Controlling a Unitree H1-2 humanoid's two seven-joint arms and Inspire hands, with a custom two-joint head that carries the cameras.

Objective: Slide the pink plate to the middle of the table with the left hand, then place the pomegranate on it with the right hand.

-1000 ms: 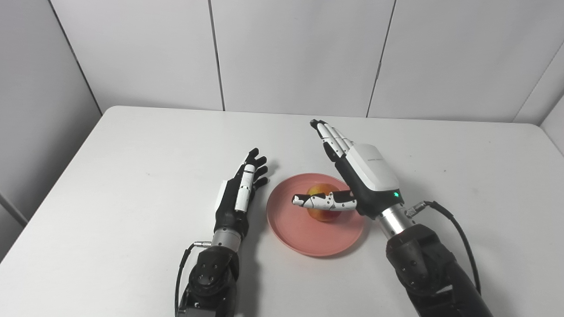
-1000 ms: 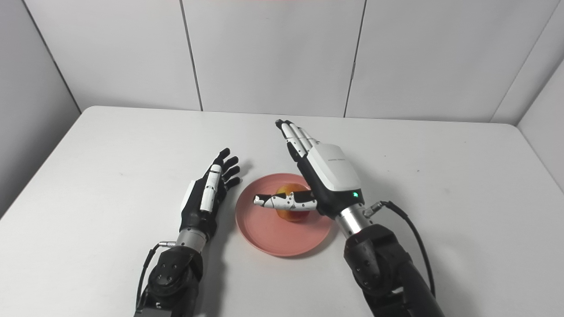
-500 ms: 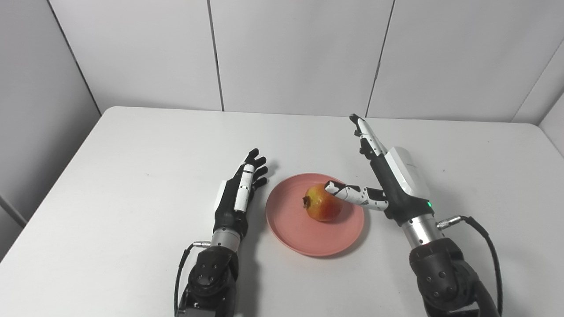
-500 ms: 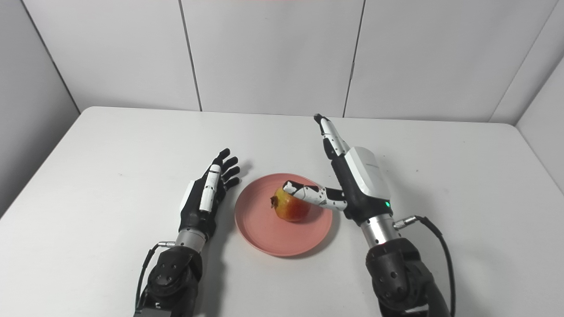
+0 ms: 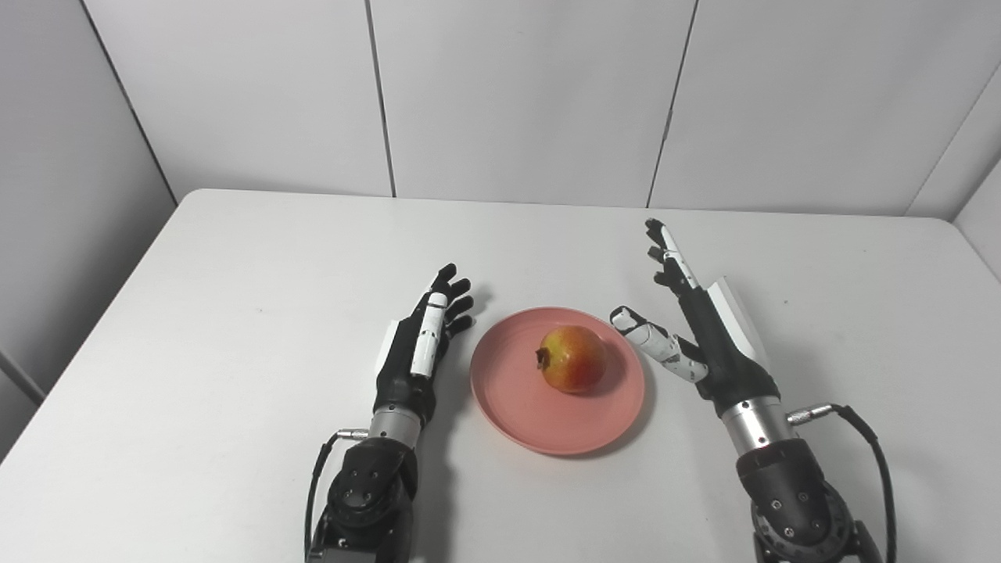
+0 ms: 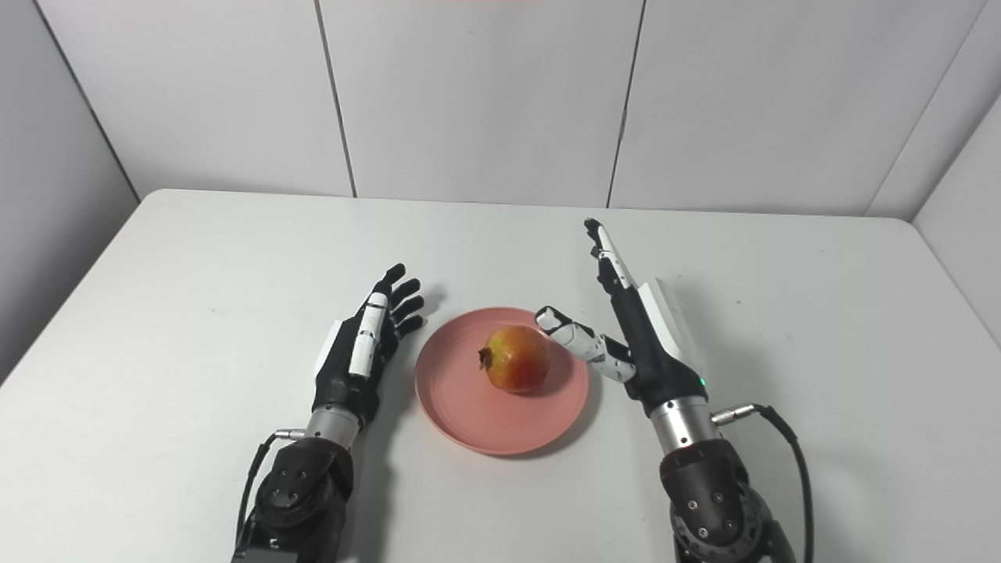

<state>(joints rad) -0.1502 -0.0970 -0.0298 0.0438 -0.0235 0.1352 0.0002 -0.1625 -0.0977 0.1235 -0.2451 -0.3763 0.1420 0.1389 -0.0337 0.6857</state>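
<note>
The pink plate [image 5: 516, 407] lies near the middle of the white table. A red-yellow pomegranate [image 5: 573, 359] rests on it, a little back of centre. My right hand [image 5: 704, 328] is open and empty just right of the plate, fingers stretched away and thumb pointing toward the fruit without touching it. My left hand [image 5: 418, 336] is open and empty just left of the plate, on its side with fingers pointing away. The same scene shows in the right eye view, with the plate [image 6: 461, 407], the pomegranate [image 6: 515, 359], my right hand [image 6: 637, 328] and my left hand [image 6: 364, 340].
The white table [image 5: 235, 258] is bounded by grey wall panels behind and on the left. A cable runs from each wrist.
My right hand has drawn back to the right, off the pomegranate with its thumb still over the plate's right rim, and has turned edge-on. The pomegranate stays on the plate. My left hand has not moved.
</note>
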